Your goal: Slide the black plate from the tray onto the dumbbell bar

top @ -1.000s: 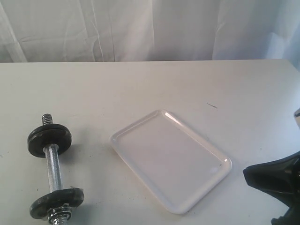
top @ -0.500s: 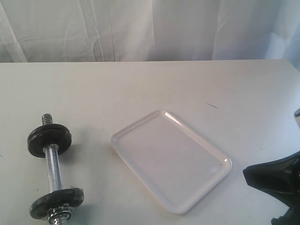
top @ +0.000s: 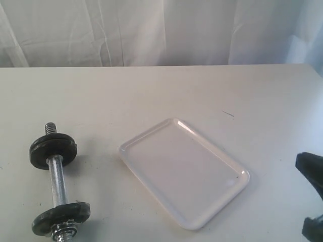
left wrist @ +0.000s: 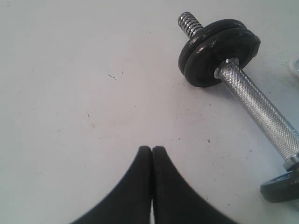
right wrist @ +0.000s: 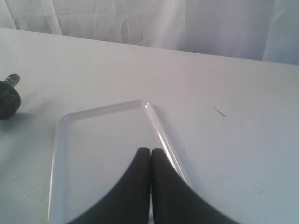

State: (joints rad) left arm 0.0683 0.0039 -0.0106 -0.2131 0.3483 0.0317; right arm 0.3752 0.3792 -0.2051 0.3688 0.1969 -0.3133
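Note:
The white tray lies mid-table with nothing in it. The chrome dumbbell bar rests at the left, with a black plate near its far threaded end and another black disc at its near end. I cannot tell the discs apart. My left gripper is shut and empty, hovering over bare table beside the bar and the stacked discs. My right gripper is shut and empty high over the table, to the right of the tray. Only its black body shows in the exterior view.
The white table runs back to a white curtain. A small dark mark lies on the table beyond the tray. The left arm is out of the exterior view.
The right gripper's black body has drawn back toward the right edge of the exterior view. Tray, bar and discs have not moved.

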